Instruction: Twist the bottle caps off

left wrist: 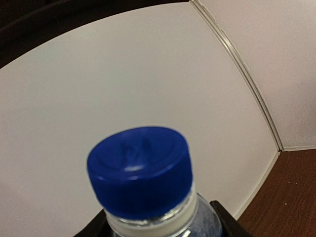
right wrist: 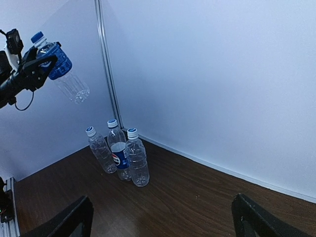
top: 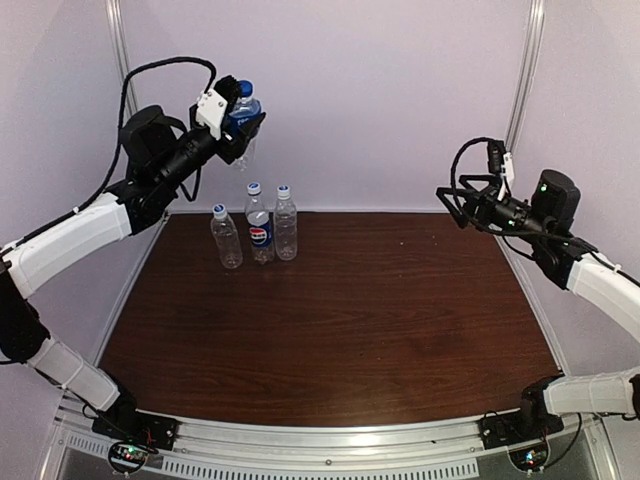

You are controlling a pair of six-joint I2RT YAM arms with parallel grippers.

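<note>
The dark blue cap (left wrist: 139,170) sits on the blue-label bottle (right wrist: 61,66), which is held aloft and clamped by the left gripper (top: 240,125). The wrist view cuts off the body below the neck. Three capped bottles (top: 259,228) stand together on the table (top: 400,300), far-left. The right gripper (right wrist: 160,207) is spread wide and empty.

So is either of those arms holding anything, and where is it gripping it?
The left end effector holds the blue-label bottle in the air, clamped around its labelled body below the neck. The right end effector is open and empty.
</note>
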